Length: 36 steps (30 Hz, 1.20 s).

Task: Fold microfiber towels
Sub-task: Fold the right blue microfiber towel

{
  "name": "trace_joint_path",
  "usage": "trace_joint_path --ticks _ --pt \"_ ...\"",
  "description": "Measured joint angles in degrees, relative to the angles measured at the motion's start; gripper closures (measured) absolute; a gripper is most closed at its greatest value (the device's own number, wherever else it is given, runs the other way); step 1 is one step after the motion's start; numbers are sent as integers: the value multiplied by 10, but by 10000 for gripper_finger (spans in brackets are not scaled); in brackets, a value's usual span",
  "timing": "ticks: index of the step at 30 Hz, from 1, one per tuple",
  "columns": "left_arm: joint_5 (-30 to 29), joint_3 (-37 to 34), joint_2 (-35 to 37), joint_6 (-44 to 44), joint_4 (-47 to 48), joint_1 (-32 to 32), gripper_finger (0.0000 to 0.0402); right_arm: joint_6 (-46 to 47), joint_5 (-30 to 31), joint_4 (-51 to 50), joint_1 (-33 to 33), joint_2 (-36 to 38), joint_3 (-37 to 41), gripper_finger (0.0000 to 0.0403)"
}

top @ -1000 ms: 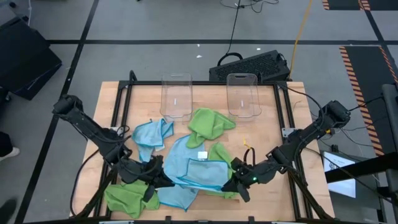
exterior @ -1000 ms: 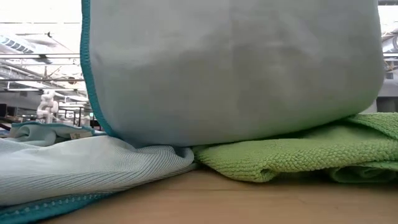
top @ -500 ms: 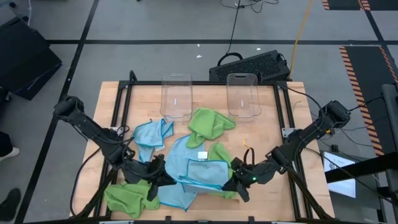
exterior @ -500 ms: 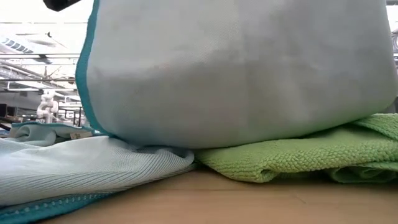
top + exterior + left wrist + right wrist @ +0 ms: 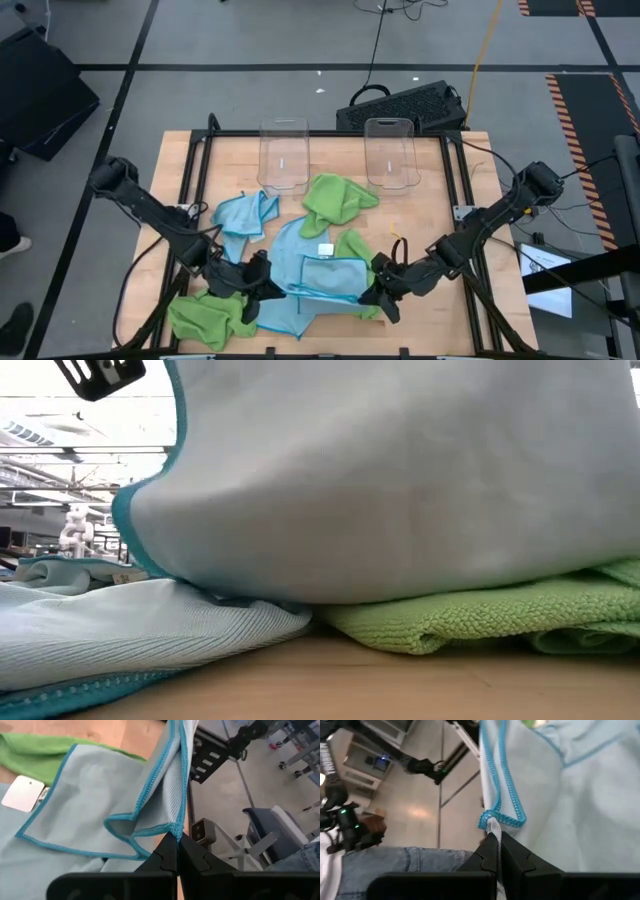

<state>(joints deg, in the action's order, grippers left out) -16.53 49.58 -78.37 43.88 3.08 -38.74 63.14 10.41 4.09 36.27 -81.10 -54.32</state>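
Observation:
A light blue microfiber towel (image 5: 318, 272) is held up by two corners over the near middle of the table. My left gripper (image 5: 262, 287) is shut on its left corner and my right gripper (image 5: 373, 291) on its right corner. In the low view the towel (image 5: 400, 480) hangs as a broad sheet. Its lower part rests on a lime green towel (image 5: 480, 620) and on another light blue towel (image 5: 120, 630). More towels lie around: green ones (image 5: 336, 198) (image 5: 204, 318) and a blue one (image 5: 243, 215). My left gripper pinches a hemmed corner (image 5: 174, 828) of the light blue towel between its two fingertips, coming from the table's left and slanting down. The cloth runs slack away from the corner, with a loose fold beside it. My right gripper pinches the opposite hemmed corner (image 5: 493, 821) between its two fingertips, coming from the table's right and slanting slightly down. The towel spreads away from the fingers, its far part lying on the other cloths.
Two clear plastic bins (image 5: 284, 155) (image 5: 390, 152) stand at the table's far edge. A white tag (image 5: 325, 249) lies on the blue cloth. A black case (image 5: 402, 104) lies on the floor beyond the table. A person's jeans (image 5: 410, 857) show beside the table.
My left gripper has sunk a little with its corner. The hanging towel has settled lower onto the cloths under it. Its left edge has drawn in at the top and bulges out at the bottom.

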Motion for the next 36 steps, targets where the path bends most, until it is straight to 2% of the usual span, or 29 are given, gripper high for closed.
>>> trace_joint_path --ticks 13,20,30,36 --pt "-6 0 -32 13 27 14 401 21 -4 -2 -52 0 45 403" --pt "-15 0 -31 -6 67 56 401 27 -4 -1 -76 0 63 403" --pt "23 0 -49 -57 72 105 401 47 -21 -1 -103 0 91 403" --pt "25 0 -56 -67 84 129 401 51 -30 0 -116 0 107 403"
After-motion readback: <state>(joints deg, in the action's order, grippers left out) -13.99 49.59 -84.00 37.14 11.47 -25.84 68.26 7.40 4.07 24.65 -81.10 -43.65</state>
